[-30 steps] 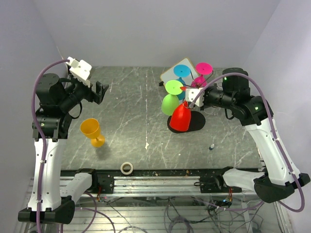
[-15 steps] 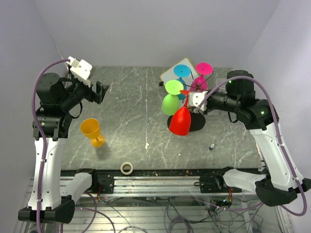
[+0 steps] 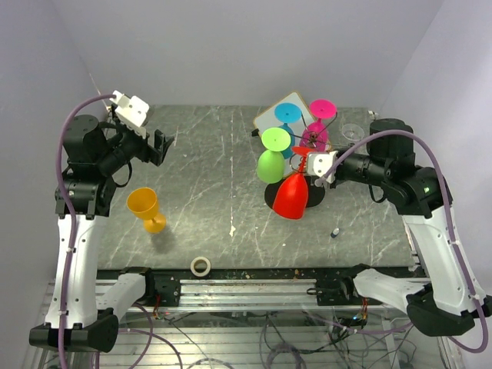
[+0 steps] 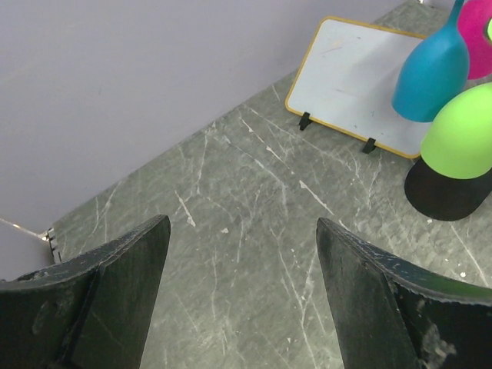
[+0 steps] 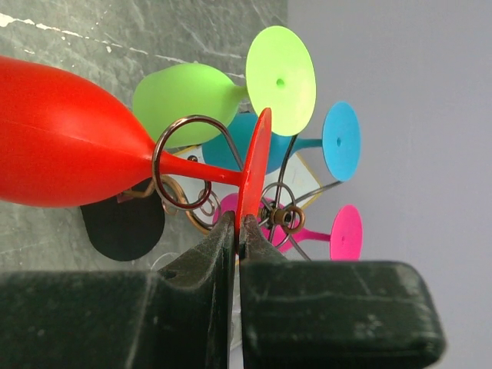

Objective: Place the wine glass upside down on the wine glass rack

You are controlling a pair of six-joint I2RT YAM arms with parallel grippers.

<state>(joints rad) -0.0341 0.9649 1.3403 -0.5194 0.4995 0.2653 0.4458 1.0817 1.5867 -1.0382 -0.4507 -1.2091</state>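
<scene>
**Pinching the red glass's foot at the rack**

Seen from above, the right claw [image 3: 309, 163] reaches in from the right to the rack [image 3: 304, 137]. The red wine glass [image 3: 290, 197] slants away from it, bowl toward the near edge of the table [image 3: 215, 169], and covers part of the rack's black base [image 3: 315, 197].

The right wrist view adds the grip itself. The two fingers are closed to a sliver on the thin edge of the red foot disc. The red stem crosses a curled wire loop. Whether it sits inside that loop or only passes in front of it is hard to say from this angle. A green glass [image 5: 188, 92], a blue glass [image 5: 338, 142] and a pink glass [image 5: 346, 231] hang on the other arms.

The left wrist view shows what the others do not. The left claw [image 4: 242, 231] is spread wide with nothing between its fingers, over bare stone. The white board [image 4: 357, 77] stands propped on small black feet just behind the rack.

Only the overhead view takes in an orange glass [image 3: 144, 206] near the left arm, well apart from the rack, and a roll of tape [image 3: 201, 266] by the front edge.
</scene>
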